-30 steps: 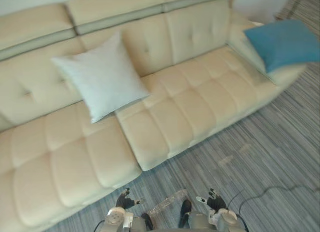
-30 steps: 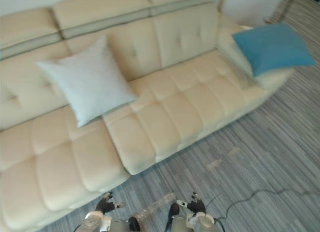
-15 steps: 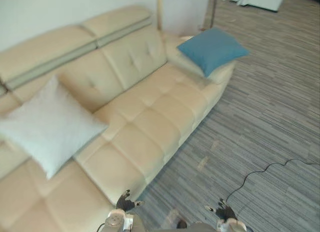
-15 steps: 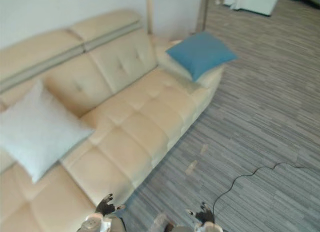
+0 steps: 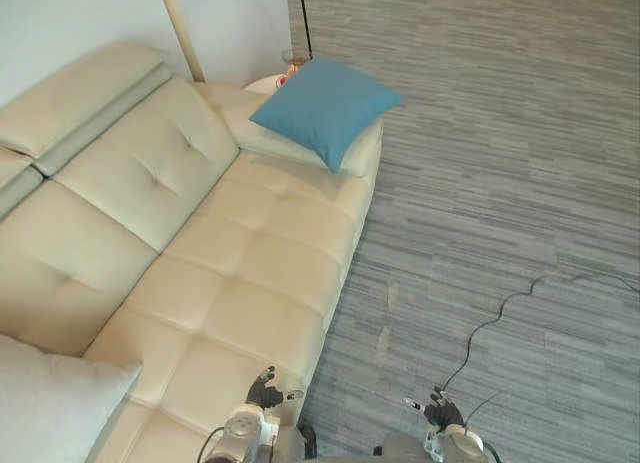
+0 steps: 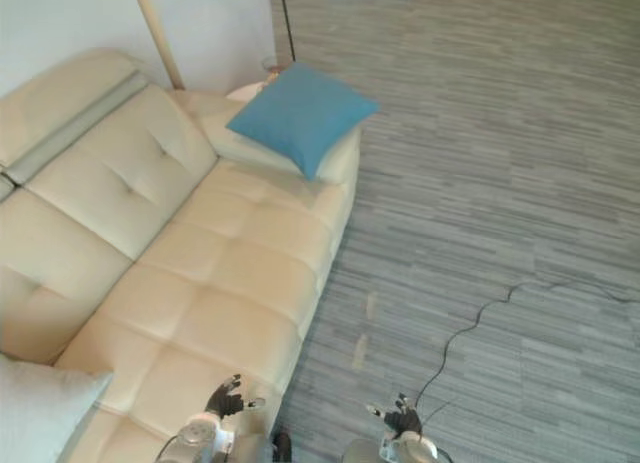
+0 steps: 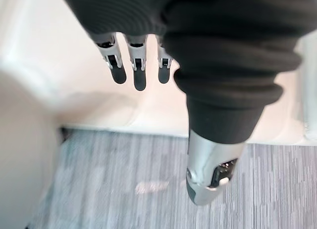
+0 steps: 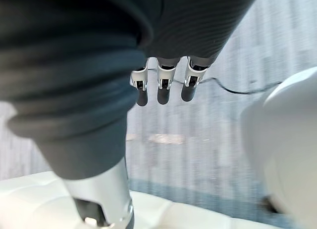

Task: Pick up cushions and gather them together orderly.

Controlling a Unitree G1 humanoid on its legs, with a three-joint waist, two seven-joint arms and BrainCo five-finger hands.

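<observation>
On the left hand (image 5: pixel 263 391) the fingers (image 7: pixel 139 76) hang straight and loose, thumb apart, holding nothing. The right hand (image 5: pixel 436 411) is the same, its fingers (image 8: pixel 162 90) relaxed and empty. Both hands sit low at the bottom of the head views, the left over the front edge of the cream tufted leather sofa (image 5: pixel 210 273), the right over the grey striped carpet (image 5: pixel 500 163).

The square teal-blue fabric cushion (image 5: pixel 325 108) lies tilted on the sofa's armrest in the upper middle of the frame. The pale grey-white fabric cushion (image 5: pixel 50 408) rests on the seat in the lower left corner — well apart from the blue one.

Both look light, soft and yielding. Pinched by one corner, a cushion would likely sag and swing; a hold on two opposite edges — palms pressing inward — should keep it flat. The woven cover seems unlikely to slip.
</observation>
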